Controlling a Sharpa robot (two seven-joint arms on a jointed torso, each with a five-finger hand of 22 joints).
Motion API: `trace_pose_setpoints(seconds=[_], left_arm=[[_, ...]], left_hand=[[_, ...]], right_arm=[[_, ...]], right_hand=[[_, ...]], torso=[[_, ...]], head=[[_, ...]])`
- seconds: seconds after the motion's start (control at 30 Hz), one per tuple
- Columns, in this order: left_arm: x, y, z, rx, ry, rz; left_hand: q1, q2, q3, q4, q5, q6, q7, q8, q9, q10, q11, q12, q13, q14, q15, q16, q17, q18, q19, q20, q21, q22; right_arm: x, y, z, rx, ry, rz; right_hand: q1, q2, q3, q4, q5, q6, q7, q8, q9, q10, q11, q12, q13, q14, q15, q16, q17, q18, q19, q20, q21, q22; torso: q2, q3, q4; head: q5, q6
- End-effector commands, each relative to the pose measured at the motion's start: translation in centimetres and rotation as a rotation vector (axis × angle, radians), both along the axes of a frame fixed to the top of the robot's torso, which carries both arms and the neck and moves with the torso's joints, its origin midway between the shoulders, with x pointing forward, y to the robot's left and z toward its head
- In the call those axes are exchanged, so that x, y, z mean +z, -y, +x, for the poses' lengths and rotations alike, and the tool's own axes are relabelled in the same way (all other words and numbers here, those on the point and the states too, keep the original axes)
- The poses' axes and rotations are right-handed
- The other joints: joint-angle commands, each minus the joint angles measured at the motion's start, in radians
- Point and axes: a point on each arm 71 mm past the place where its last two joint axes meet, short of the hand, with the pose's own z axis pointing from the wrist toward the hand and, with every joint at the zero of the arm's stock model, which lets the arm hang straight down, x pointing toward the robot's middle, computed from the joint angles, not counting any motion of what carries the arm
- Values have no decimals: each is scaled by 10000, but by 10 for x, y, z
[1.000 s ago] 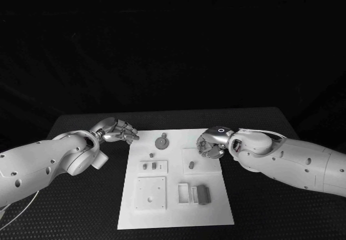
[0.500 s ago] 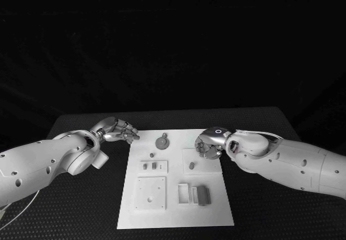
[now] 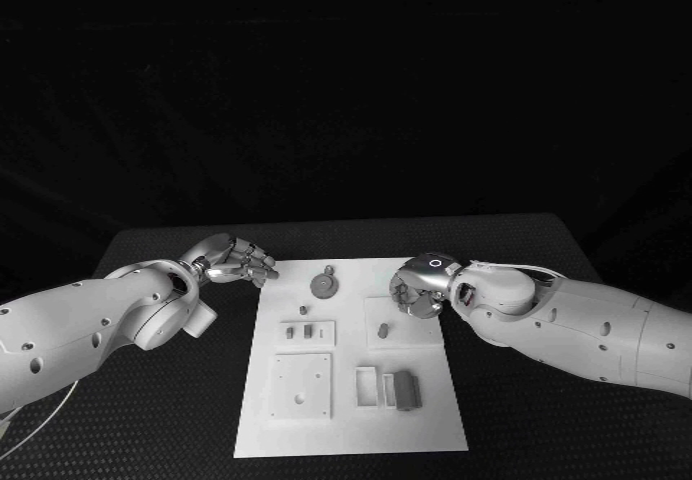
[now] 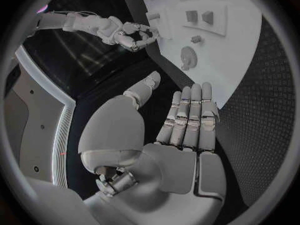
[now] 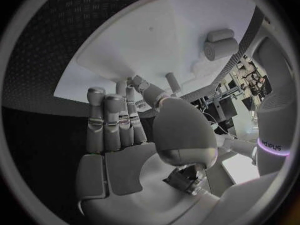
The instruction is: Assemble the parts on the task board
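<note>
Task board (image 3: 353, 400) lies mid-table with parts loose on it — a round piece (image 3: 326, 286) at 12 o'clock, a small one (image 3: 384, 329) right of centre — so assembly looks barely begun. Left hand (image 3: 235, 260) and right hand (image 3: 417, 292) hover at its far corners, fingers apart, holding nothing.

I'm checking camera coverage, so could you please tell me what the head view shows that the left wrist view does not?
Head view alone: the whole board, including its near end with the white trays, grey cylinder and square plate.

Left wrist view alone: the left hand's palm side, fingers straight and together, holding nothing.

Both: the round part at the board's far end, the small pegs and the right hand with fingers curled over the board's right edge.
</note>
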Motion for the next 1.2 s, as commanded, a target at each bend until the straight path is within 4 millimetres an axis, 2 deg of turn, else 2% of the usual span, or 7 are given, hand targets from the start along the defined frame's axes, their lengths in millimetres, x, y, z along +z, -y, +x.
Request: trace_pose_setpoints(seconds=[0.03,0.6,1.2], left_arm=[[1,2,0,-94,-11,-114],[0,1,-1,-69,-50,-54],[0,0,0,-43,-80,-27]], left_hand=[[-84,-30,-73,12,-36,-11,4,35,-9,13,24,-20,-18,30,31,-61,14,89,-26,72,-20,-13],[-85,-30,-83,23,-36,-27,11,37,-10,7,29,-19,-33,26,36,-80,32,90,-32,75,-19,-22],[-87,-11,-88,37,-37,-31,12,42,-10,11,28,-14,-43,32,35,-90,48,92,-30,77,-14,-27]], right_arm=[[-2,2,0,-16,217,-473],[-11,-1,-5,212,250,-949],[-7,-2,-5,169,860,-729]], right_hand=[[92,-21,-23,-65,-24,91,-13,-30,-26,105,26,-45,-22,78,20,9,-16,797,15,-60,37,125],[290,-35,-10,-75,-23,205,-37,-54,-130,249,-7,-145,-151,113,-14,1,-54,797,55,-78,34,135],[521,45,2,-61,-24,359,-67,-20,-178,487,-85,-212,-273,274,-97,56,-73,797,259,-131,101,147]], torso=[[0,3,-3],[2,3,2],[2,2,4]], head=[[4,-7],[-12,-53],[-11,-49]])
